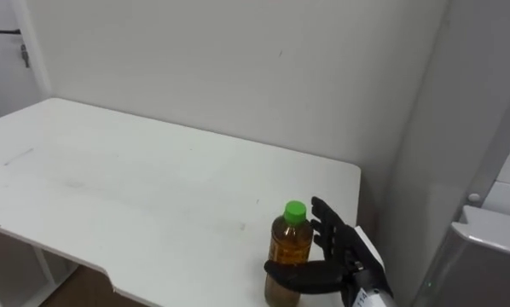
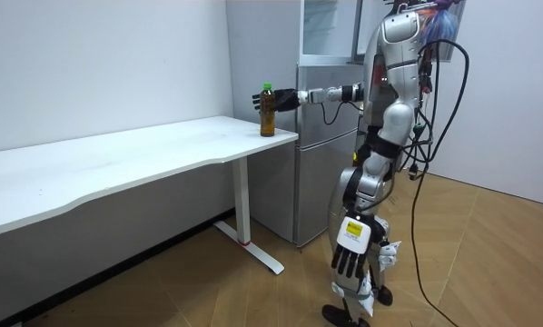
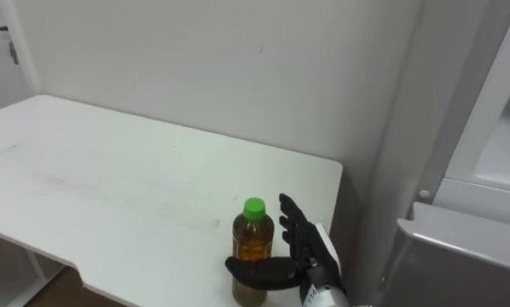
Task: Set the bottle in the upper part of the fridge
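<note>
Grasp stage: the right hand [image 1: 342, 249], fingers straight and not yet closed, cupped the green-capped amber plastic bottle [image 1: 289, 249] at the white tabletop's [image 1: 153, 188] corner, so next, I judged, came squeeze and lift.

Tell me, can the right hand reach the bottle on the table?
Likely yes: the right hand is open beside the bottle near the corner of the table, thumb across its front, fingers behind, nothing between them.
</note>
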### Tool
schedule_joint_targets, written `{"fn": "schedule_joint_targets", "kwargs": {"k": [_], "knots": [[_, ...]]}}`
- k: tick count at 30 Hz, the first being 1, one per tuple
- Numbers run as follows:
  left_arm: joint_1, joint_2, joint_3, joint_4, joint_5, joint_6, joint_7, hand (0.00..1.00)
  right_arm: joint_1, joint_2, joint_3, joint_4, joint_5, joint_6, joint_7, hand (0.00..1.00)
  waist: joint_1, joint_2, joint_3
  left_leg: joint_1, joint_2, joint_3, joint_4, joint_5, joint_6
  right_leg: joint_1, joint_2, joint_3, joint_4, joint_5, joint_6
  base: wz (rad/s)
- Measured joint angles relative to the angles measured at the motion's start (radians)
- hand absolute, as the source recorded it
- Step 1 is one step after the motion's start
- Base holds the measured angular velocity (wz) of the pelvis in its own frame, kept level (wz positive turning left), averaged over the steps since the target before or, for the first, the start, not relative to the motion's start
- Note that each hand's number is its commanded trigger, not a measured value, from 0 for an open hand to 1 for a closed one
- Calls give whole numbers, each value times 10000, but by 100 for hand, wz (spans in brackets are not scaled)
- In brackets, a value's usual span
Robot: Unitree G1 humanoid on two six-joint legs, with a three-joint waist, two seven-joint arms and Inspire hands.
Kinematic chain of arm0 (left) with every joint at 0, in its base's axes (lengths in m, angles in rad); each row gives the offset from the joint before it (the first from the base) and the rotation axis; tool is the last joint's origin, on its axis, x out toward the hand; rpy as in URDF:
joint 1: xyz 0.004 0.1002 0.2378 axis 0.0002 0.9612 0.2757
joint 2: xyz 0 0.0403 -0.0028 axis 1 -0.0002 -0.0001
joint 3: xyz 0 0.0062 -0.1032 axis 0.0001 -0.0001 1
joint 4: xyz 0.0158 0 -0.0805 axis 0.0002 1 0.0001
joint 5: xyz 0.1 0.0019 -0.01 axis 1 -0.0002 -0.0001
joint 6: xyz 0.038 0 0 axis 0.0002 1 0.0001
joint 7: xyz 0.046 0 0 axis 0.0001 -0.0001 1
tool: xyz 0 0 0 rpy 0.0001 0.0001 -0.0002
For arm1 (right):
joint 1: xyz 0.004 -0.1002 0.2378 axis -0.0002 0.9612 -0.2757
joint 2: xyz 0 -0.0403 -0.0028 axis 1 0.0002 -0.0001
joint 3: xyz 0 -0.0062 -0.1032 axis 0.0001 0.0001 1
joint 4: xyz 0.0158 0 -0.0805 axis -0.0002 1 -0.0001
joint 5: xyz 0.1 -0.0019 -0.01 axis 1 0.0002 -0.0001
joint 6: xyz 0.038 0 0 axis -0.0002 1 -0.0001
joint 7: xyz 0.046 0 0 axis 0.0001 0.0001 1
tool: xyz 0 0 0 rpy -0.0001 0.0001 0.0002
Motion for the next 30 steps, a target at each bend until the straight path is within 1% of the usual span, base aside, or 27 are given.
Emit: {"fn": "schedule_joint_targets", "kwargs": {"k": [8,10,14,16,17,18,22,27,30], "knots": [[-3,1,38,-33,63,100,0,0,0,6,104,0,-114,25,87,0,127,-4,5,-1,1,0,3,0,0,1,-1,-16,0,0,0,0],[-4,0,40,-34,203,163,0,0,-1,9,194,0,-118,25,94,0,153,-25,18,-2,2,-8,2,0,0,1,-1,-21,0,0,0,0],[-24,1,48,-35,308,171,12,0,-3,12,260,3,-183,27,107,0,166,-60,52,-11,-6,-81,-2,0,0,0,-1,-24,-1,0,0,0],[-19,1,47,-36,314,192,37,0,-200,12,285,254,-180,29,113,0,162,-64,56,-10,-5,-88,-3,-1,-1,-4,2,-20,-1,0,0,0],[-20,1,47,-44,316,204,38,0,-281,10,284,358,-181,52,109,0,162,-65,56,-11,-5,-88,-3,-1,-1,-6,2,-20,-1,0,0,0],[-11,3,47,-77,324,219,56,0,-385,6,284,414,-182,157,101,0,165,-65,55,-13,-5,-93,-5,-1,-1,-10,4,-20,-2,0,0,0],[9,3,61,-249,381,247,123,0,-680,-4,283,825,-123,170,123,0,164,-67,52,-10,-10,-144,-6,0,-1,10,5,-86,-2,0,0,2],[13,1,65,-337,384,271,213,0,-733,-15,283,1274,-123,221,197,0,168,-60,43,-11,-16,-175,27,0,-2,19,5,-104,-3,0,0,2],[-13,22,63,-336,378,351,263,0,-824,-61,283,1584,-14,223,192,0,155,-54,34,1,-16,-203,34,1,-3,52,3,-237,-3,0,0,4]]}}
